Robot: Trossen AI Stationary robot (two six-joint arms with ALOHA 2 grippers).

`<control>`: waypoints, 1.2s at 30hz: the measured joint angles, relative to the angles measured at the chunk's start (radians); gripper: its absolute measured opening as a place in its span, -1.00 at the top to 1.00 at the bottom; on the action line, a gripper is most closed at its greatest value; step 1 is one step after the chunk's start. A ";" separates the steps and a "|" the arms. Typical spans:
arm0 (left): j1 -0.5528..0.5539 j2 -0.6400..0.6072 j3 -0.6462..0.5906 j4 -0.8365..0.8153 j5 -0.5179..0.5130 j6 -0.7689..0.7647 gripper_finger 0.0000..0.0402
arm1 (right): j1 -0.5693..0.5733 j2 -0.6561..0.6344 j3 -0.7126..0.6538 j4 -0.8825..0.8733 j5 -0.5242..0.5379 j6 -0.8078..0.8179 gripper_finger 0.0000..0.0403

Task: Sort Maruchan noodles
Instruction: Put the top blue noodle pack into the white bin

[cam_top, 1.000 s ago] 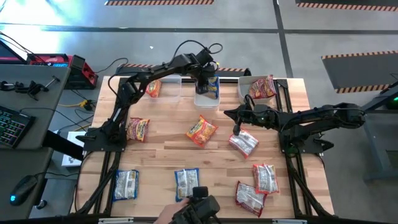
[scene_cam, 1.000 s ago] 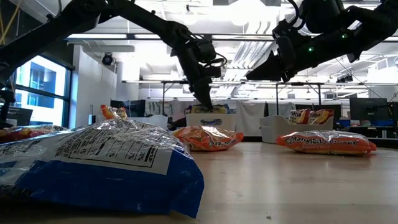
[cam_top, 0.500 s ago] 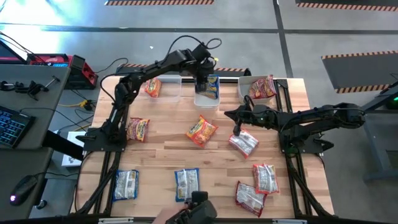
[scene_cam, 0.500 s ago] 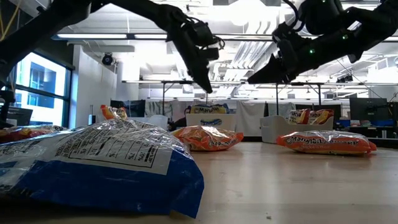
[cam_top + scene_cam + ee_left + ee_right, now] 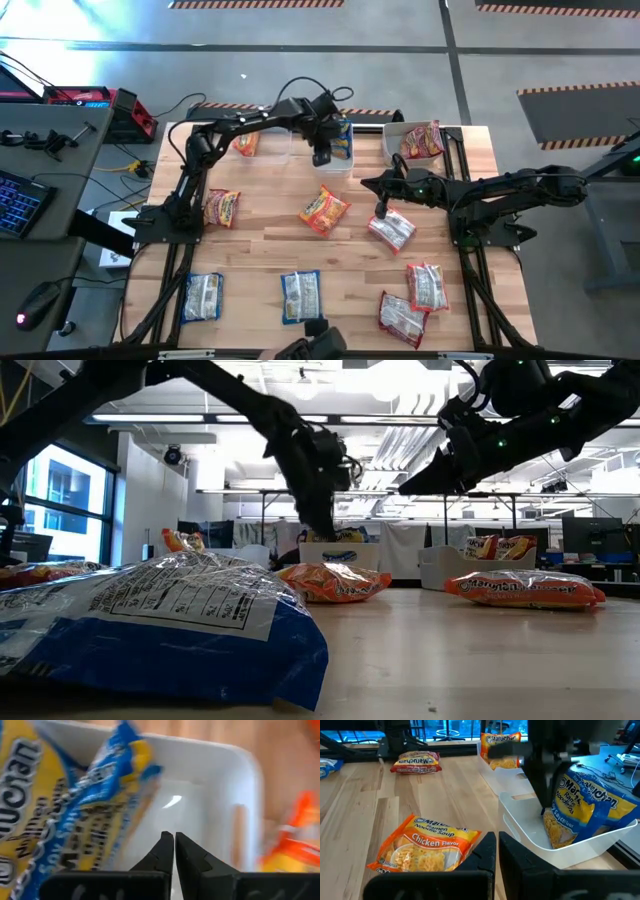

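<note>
Jaws of left gripper (image 5: 174,851) closed, empty, beside glossy blue packet (image 5: 65,805).

The high view looks straight down on the whole tabletop (image 5: 260,235). The low view faces level across it from the near edge. Both wrist views sit close, sharing the middle bin (image 5: 560,851).

Dark jointed arms, black looping cables, black tapered fingers (image 5: 167,851).
</note>
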 joint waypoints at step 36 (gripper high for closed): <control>-0.022 -0.246 -0.420 0.524 -0.076 -0.195 1.00 | -0.243 0.024 0.045 -0.066 -0.135 0.134 0.16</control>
